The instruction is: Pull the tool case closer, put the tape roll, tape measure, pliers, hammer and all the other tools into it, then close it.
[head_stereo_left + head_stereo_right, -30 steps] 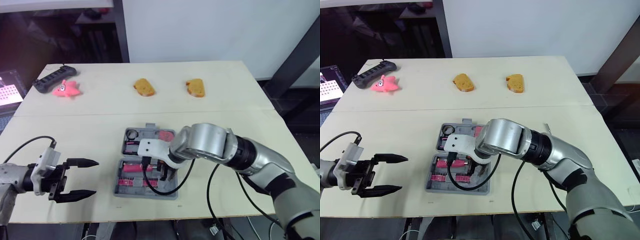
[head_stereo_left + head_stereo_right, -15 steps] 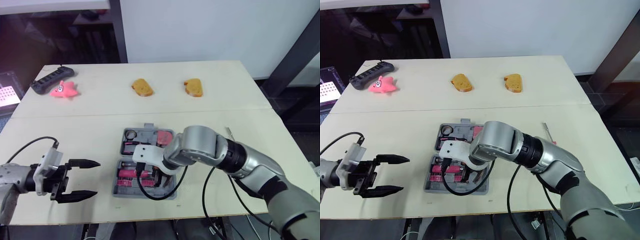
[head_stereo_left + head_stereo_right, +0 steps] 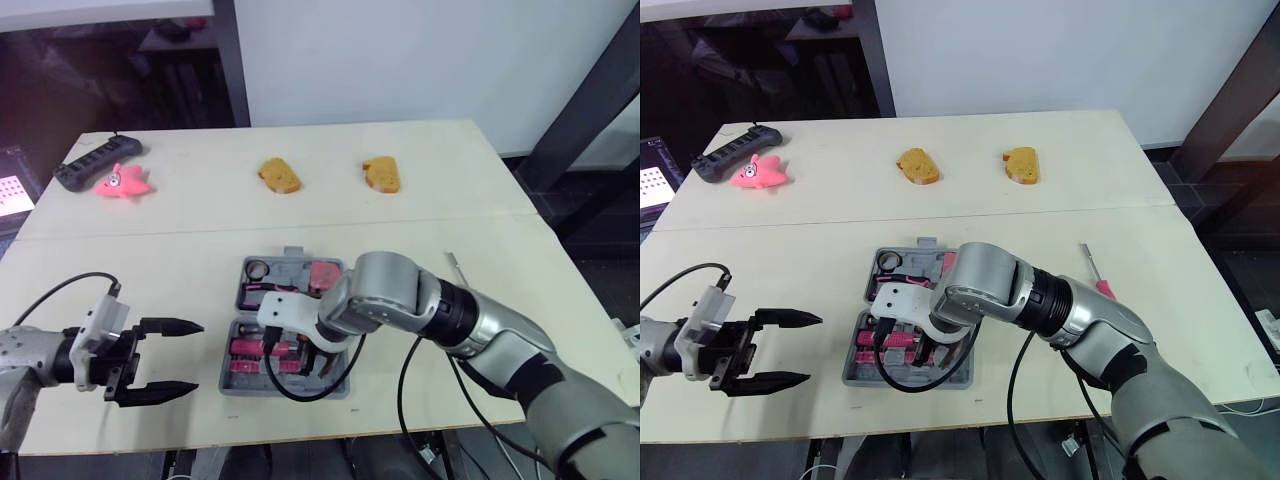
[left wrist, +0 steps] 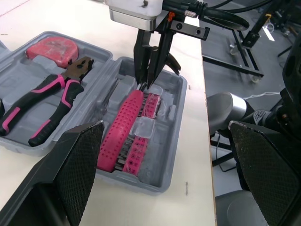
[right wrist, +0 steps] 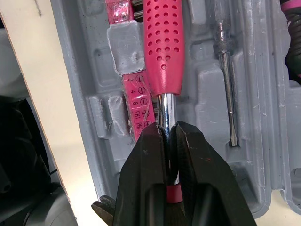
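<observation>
Light: bright, even, from overhead, full on the pale table (image 3: 200, 215) and white wall (image 3: 400, 50); the room (image 3: 100, 70) behind the table's far left corner dim, nearly black. Shadows: short and soft, close under the bread pieces (image 3: 278, 176). Glare: a thin white streak down the chrome shaft (image 5: 164, 113) of the pink-handled tool (image 5: 162, 42), a dull sheen on the grey tool case (image 5: 254, 155).

Right arm (image 3: 400, 298) crossing tool case (image 3: 290, 266) front half, right gripper (image 5: 165, 128) pinching pink-handled hammer (image 5: 162, 42), blocking entry from right. Left gripper (image 3: 196, 355) hovering spread near worktop (image 3: 150, 265) front-left edge, bare stretch lying between. Small screwdriver (image 3: 1095, 276) lying right of case; bread pieces (image 3: 278, 176), pink toy (image 3: 118, 182), remote (image 3: 95, 165) sitting along far edge.
</observation>
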`<state>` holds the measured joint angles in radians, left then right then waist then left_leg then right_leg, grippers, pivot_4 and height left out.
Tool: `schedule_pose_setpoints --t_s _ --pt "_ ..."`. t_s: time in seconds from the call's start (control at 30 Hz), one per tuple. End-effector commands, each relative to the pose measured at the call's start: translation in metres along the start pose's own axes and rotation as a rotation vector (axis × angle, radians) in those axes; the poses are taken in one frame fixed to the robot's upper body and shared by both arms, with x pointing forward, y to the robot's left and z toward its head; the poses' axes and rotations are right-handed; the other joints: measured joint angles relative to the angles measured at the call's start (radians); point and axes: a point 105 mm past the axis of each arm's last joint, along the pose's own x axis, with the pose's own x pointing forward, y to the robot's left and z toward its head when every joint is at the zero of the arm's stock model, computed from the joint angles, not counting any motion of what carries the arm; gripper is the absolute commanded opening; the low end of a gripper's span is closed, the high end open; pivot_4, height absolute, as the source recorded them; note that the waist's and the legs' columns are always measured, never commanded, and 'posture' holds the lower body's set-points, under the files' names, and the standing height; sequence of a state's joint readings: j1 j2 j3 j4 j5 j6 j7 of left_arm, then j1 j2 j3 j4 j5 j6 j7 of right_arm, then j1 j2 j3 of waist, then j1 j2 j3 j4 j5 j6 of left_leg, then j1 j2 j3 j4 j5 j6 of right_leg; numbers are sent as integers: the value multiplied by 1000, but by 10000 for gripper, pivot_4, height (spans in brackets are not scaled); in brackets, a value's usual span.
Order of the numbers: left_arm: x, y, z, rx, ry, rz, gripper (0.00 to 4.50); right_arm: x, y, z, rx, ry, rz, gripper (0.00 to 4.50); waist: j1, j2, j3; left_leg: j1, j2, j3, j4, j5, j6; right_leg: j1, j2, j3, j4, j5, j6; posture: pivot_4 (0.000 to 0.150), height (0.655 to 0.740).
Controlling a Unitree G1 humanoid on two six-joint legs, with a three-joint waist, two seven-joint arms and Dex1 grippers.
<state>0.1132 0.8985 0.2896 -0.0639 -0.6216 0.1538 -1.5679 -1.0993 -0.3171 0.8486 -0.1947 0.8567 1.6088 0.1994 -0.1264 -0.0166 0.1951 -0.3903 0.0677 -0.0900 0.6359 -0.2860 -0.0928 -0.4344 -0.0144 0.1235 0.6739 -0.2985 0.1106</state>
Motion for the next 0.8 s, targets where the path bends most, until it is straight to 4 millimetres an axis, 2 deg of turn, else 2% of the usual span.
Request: schedule_pose_setpoints --t_s 0.03,0.07,0.13,0.17,0.27,0.43,0.63,0.73,0.8 --pt "-1 -1 7 25 -13 -2 45000 -5 -5 7 3 -33 -34 9145 0 0 0 0 0 0 0 0 0 0 0 0 0 0 0 1500 7400" --pt "-1 -1 7 24 -13 -3 45000 -5 -5 8 3 -35 -39 11488 0 0 0 0 0 0 0 0 0 0 0 0 0 0 0 1500 7400" --pt "-1 0 8 23 -15 -3 45000 -6 -7 9 8 -38 -49 20526 1 0 0 0 0 0 0 0 0 0 0 0 0 0 0 1500 7400" --pt "0 0 8 24 -16 -2 45000 -6 -8 9 10 -40 -52 26862 1 0 0 0 0 0 0 0 0 0 0 0 0 0 0 1500 7400" --pt "-1 1 8 24 -16 -2 45000 -9 -10 12 19 -58 -52 39630 1 0 0 0 0 0 0 0 0 0 0 0 0 0 0 1500 7400" --pt "0 3 9 27 -18 -1 45000 -23 -14 14 41 -130 -54 39630 1 0 0 0 0 0 0 0 0 0 0 0 0 0 0 1500 7400" --pt "-1 4 10 28 -18 1 45000 -45 -7 23 110 -428 26 39630 5 0 0 0 0 0 0 0 0 0 0 0 0 0 0 1500 7400" --pt "0 6 11 28 -19 3 45000 -49 -10 22 124 -612 12 31252 6 0 0 0 0 0 0 0 0 1 0 0 0 0 0 1500 7400" --pt "1 8 11 29 -20 4 45000 -51 -3 24 114 -747 60 21646 7 -1 -1 0 0 0 1 0 0 1 0 0 0 0 0 1500 7400"
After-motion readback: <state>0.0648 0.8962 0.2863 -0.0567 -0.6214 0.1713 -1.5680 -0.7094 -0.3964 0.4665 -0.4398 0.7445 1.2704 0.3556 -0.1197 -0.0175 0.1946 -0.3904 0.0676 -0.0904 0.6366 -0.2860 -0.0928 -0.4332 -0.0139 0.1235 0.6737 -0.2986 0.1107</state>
